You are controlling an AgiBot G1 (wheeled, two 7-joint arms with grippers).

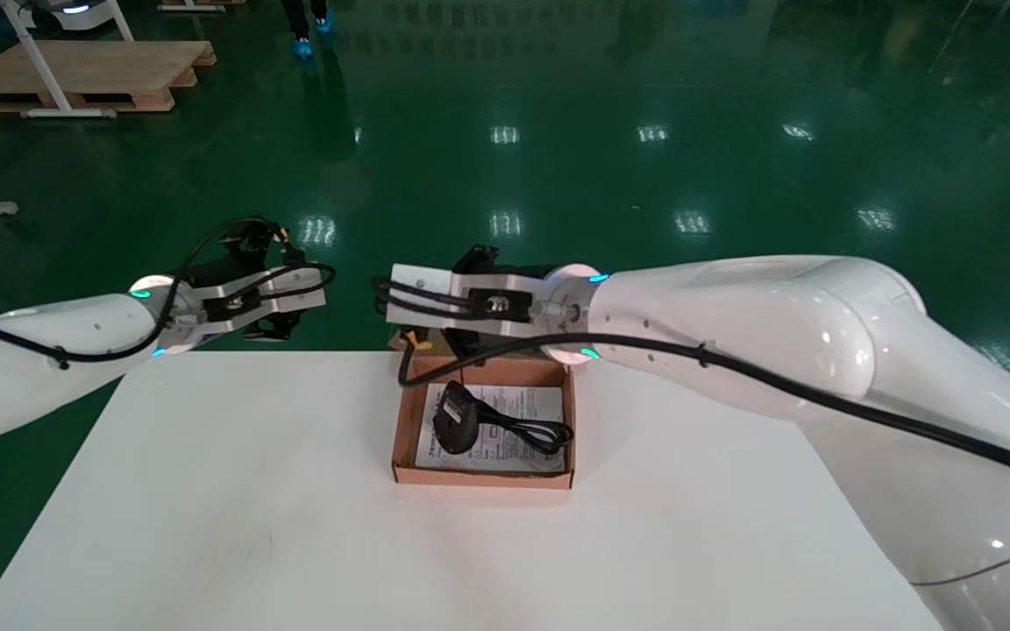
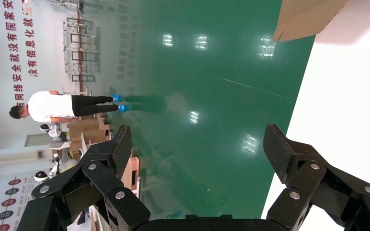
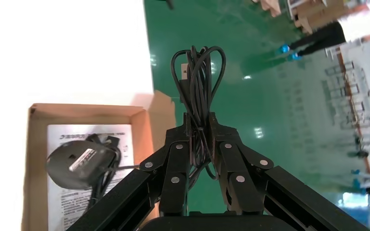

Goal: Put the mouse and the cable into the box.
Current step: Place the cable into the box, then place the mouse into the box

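Note:
A shallow cardboard box [image 1: 402,438] sits on the white table [image 1: 251,491]. Inside it, on a printed sheet, lies the black mouse [image 1: 454,419] with its own cord [image 1: 529,431] beside it. My right gripper [image 1: 400,300] hovers over the box's far edge, shut on a bundled black cable [image 1: 380,296]. In the right wrist view the cable [image 3: 198,72] loops out past the right gripper [image 3: 200,122], with the box [image 3: 30,144] and mouse [image 3: 74,163] below. My left gripper [image 1: 295,307] hangs off the table's far left edge and, in its wrist view, the left gripper [image 2: 200,149] is open and empty.
A cardboard flap [image 3: 164,113] sticks out from the box's far side over the green floor [image 1: 558,158]. White tabletop stretches on both sides of the box and in front of it. A wooden pallet [image 1: 75,74] lies far back left.

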